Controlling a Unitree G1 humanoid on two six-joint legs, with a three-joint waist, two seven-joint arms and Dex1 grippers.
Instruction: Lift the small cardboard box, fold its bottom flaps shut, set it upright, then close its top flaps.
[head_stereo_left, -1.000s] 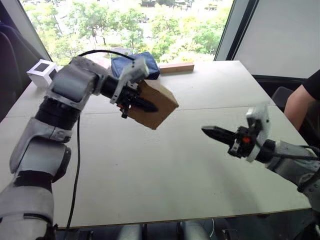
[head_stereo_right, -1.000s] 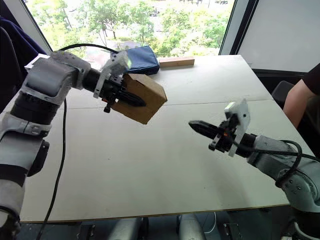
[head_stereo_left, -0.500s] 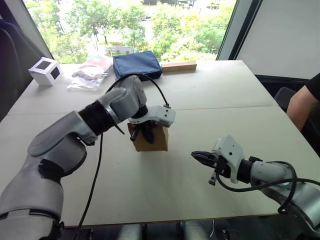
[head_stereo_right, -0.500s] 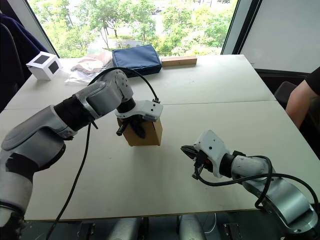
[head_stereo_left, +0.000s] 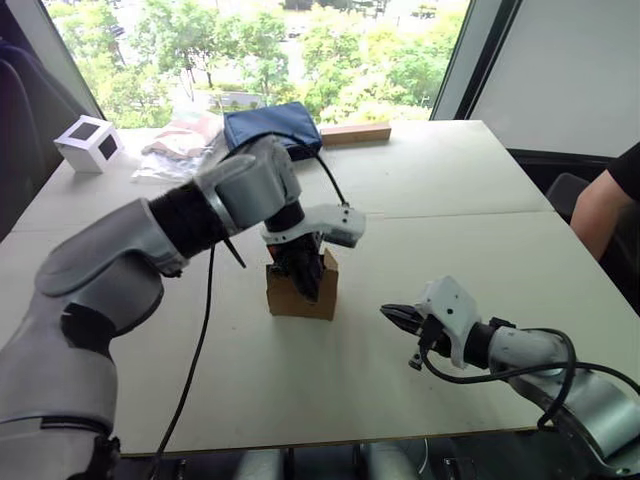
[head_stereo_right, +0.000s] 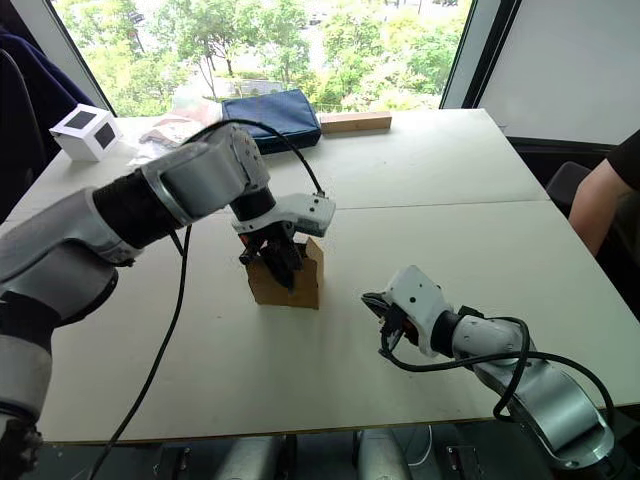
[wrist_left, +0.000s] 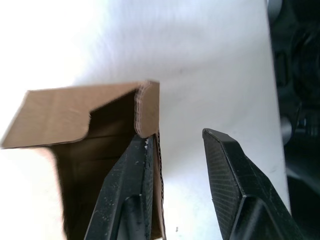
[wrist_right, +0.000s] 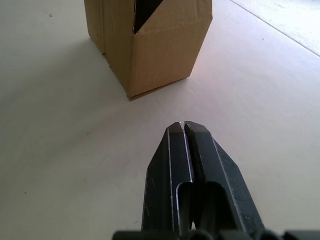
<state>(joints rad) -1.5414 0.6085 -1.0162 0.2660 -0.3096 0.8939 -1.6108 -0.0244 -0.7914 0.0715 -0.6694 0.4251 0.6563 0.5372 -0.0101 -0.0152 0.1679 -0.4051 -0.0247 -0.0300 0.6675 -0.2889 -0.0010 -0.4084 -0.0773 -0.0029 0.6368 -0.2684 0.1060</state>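
Note:
The small cardboard box (head_stereo_left: 297, 295) stands upright on the table (head_stereo_left: 450, 180), open end up. Its top flaps (wrist_left: 50, 116) stand open; the bottom flaps are hidden underneath. My left gripper (wrist_left: 176, 137) points down onto the box's top and is open: one finger (wrist_left: 131, 190) is inside against a wall, the other (wrist_left: 235, 175) outside and clear of it. My right gripper (wrist_right: 184, 125) is shut and empty. It hovers low over the table a short way to the box's right, pointing at the box (wrist_right: 150, 45).
At the far edge lie a white cube with black squares (head_stereo_left: 88, 143), a clear bag (head_stereo_left: 180, 145), a blue pouch (head_stereo_left: 270, 128) and a long wooden block (head_stereo_left: 355, 133). A person's arm (head_stereo_left: 605, 205) shows past the table's right edge.
A second ago the left gripper held the box tilted in the air; the box has come down and stands on the table. The right gripper dropped lower and nearer.

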